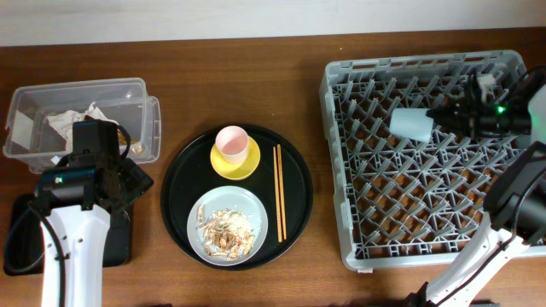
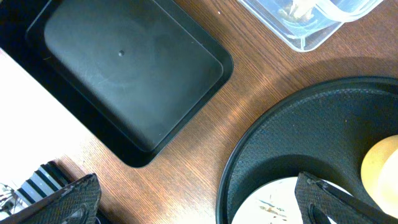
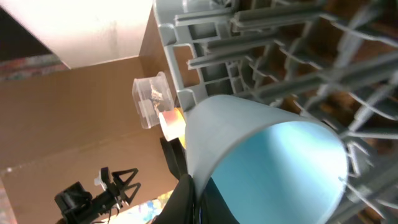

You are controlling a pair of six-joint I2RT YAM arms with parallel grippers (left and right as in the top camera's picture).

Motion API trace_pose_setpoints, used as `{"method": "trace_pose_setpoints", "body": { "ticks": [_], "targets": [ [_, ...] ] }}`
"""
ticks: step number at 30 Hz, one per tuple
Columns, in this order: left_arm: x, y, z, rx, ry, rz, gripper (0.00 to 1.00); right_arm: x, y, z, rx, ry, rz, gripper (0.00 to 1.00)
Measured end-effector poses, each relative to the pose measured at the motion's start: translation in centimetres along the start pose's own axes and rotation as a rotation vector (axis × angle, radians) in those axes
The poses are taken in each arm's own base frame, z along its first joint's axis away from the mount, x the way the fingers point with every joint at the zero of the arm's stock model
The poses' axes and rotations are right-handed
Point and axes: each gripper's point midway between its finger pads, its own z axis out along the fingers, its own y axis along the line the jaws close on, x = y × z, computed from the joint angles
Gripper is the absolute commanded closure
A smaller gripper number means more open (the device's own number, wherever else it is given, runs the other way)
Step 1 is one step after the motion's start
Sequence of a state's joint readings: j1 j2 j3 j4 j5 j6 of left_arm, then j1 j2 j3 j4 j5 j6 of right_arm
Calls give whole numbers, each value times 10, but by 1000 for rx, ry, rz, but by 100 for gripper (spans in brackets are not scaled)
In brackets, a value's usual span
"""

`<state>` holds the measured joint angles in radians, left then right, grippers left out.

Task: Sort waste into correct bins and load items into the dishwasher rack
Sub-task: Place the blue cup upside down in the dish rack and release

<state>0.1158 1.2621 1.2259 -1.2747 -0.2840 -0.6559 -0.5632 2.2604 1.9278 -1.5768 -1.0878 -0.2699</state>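
My right gripper (image 1: 439,115) is shut on the rim of the light blue cup (image 1: 412,124), holding it on its side over the far left part of the grey dishwasher rack (image 1: 409,196). The right wrist view shows the cup (image 3: 267,149) pinched at its rim (image 3: 196,199). The pink cup (image 1: 231,142) stands on the yellow saucer (image 1: 247,164). The pale plate (image 1: 205,243) bears beige food scraps (image 1: 227,228). The chopsticks (image 1: 279,192) lie beside them. White napkins (image 1: 68,119) lie in the clear box (image 1: 128,94). My left gripper (image 2: 196,202) is open and empty, over the table between the shallow black tray (image 2: 124,68) and the plate (image 2: 267,202).
Cup, saucer, plate and chopsticks all rest on a large round black tray (image 1: 179,183) at the table's middle. The left arm covers most of the shallow black tray (image 1: 21,243) at the front left. The rack fills the right side.
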Motion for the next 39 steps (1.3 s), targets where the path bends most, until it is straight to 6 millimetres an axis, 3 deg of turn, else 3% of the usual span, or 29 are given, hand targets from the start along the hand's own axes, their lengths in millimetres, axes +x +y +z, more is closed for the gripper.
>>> {"method": "trace_pose_setpoints", "body": {
  "ticks": [3,7,13,16,19,22,23,25,26,28,31,33,39],
  "targets": [
    [0,0,0,0,0,0,1,2,-6,-8,12,-5,30,94],
    [0,0,0,0,0,0,1,3,-15,-17,42,-11,48,83],
    [0,0,0,0,0,0,1,8,-46,-56,240,-45,101,74],
    [0,0,0,0,0,0,1,9,-36,-82,338,-110,83,68],
    [0,0,0,0,0,0,1,15,-3,-110,425,-206,12,69],
    [0,0,0,0,0,0,1,28,32,-116,468,-253,-78,69],
    [0,0,0,0,0,0,1,34,51,-109,491,-252,-140,74],
    [0,0,0,0,0,0,1,36,63,-96,523,-237,-195,86],
    [0,0,0,0,1,0,1,35,66,-85,551,-219,-219,93],
    [0,0,0,0,0,0,1,33,65,-65,622,-180,-245,96],
    [0,0,0,0,0,0,1,27,51,-32,746,-120,-238,96],
    [0,0,0,0,0,0,1,20,31,-9,823,-70,-223,96],
    [0,0,0,0,0,0,1,4,-17,11,946,-24,-136,96]
  ]
}}
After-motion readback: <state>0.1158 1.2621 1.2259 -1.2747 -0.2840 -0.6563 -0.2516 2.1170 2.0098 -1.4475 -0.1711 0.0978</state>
